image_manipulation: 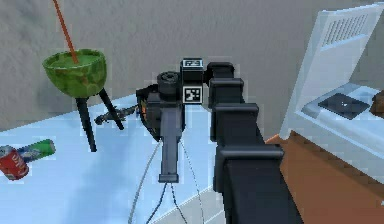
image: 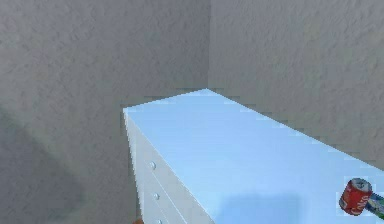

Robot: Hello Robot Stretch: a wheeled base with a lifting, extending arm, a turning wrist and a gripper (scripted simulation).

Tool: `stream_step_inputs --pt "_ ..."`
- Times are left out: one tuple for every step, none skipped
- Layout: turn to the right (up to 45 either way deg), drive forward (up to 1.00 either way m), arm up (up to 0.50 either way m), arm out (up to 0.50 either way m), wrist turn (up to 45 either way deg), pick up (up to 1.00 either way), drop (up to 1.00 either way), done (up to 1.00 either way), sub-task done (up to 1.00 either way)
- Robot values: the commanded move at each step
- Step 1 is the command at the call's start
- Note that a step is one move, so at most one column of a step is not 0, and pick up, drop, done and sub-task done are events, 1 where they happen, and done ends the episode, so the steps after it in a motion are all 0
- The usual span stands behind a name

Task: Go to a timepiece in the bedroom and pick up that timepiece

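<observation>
Forward view: a white dresser (image: pixel 200 165) with a smooth, pale blue-white top and round knobs on its drawer fronts stands in a corner of rough grey walls (image: pixel 70 60). A red cylindrical can (image: pixel 356 195) stands on the top at the frame's lower right edge.

Arm side view: the dark, square-sectioned arm (image_manipulation: pixel 245 150) rises from the bottom edge and ends at two white marker squares (image_manipulation: pixel 191 82). The end effector (image_manipulation: pixel 167 160), a dark blocky body with thin wiry fingers, sits left of centre over the dresser top. Whether its fingers are spread or pressed together cannot be told, nor whether it holds anything.

At upper left, a glossy green bowl (image_manipulation: pixel 75 72) on thin dark tripod legs carries a slim orange rod. A small dark object (image_manipulation: pixel 108 117) lies by those legs, just left of the end effector. It is too small to confirm as the timepiece.

At lower left the red can (image_manipulation: pixel 12 162) shows again, beside a green cylinder (image_manipulation: pixel 38 149). At right, a white panelled bed (image_manipulation: pixel 345 60) stands on brown wooden floor (image_manipulation: pixel 330 185).
</observation>
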Motion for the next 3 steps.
stream_step_inputs --pt "0.0 0.00 0.00 0.00 45.0 0.00 0.00 0.00 0.00" --pt "0.0 0.00 0.00 0.00 45.0 0.00 0.00 0.00 0.00" --pt "0.0 0.00 0.00 0.00 45.0 0.00 0.00 0.00 0.00"
